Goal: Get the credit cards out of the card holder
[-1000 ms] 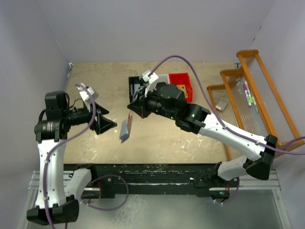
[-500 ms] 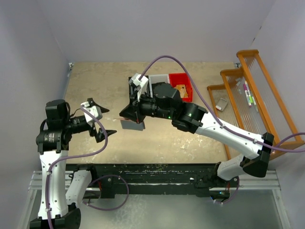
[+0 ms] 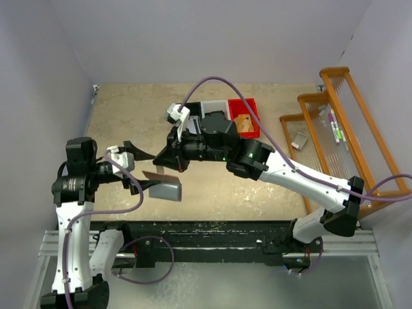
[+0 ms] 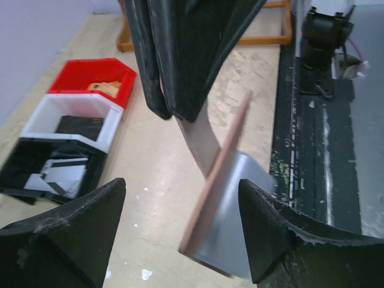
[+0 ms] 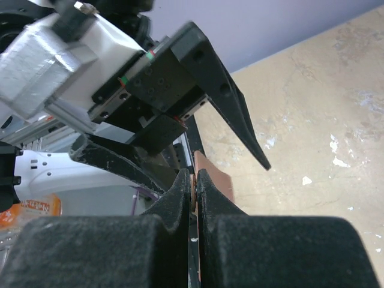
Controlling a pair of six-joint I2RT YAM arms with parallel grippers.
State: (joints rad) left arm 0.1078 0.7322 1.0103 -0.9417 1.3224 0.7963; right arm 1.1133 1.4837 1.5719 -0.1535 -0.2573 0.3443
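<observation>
My right gripper (image 5: 195, 180) is shut on one flap of the card holder (image 3: 164, 185), holding it in the air over the near left of the table. The holder hangs open, with a salmon-pink outside (image 4: 219, 174) and a blue-grey inside (image 4: 240, 222). My left gripper (image 3: 143, 170) is open, and the holder's lower end sits between its fingers (image 4: 282, 234) without a grip. In the right wrist view only a salmon edge of the holder (image 5: 214, 175) shows past the shut jaws. I cannot make out separate credit cards in the holder.
Three bins stand at the back: a red bin (image 3: 246, 106) holding a tan-orange wallet, a white bin (image 4: 42, 114) holding a black wallet, and a black bin (image 4: 18, 180) with flat pale grey pieces. A wooden rack (image 3: 341, 129) lines the right side.
The right gripper has carried the card holder left and nearer, and it now hangs open. The left gripper has swung in so its fingers straddle the holder's lower end.
</observation>
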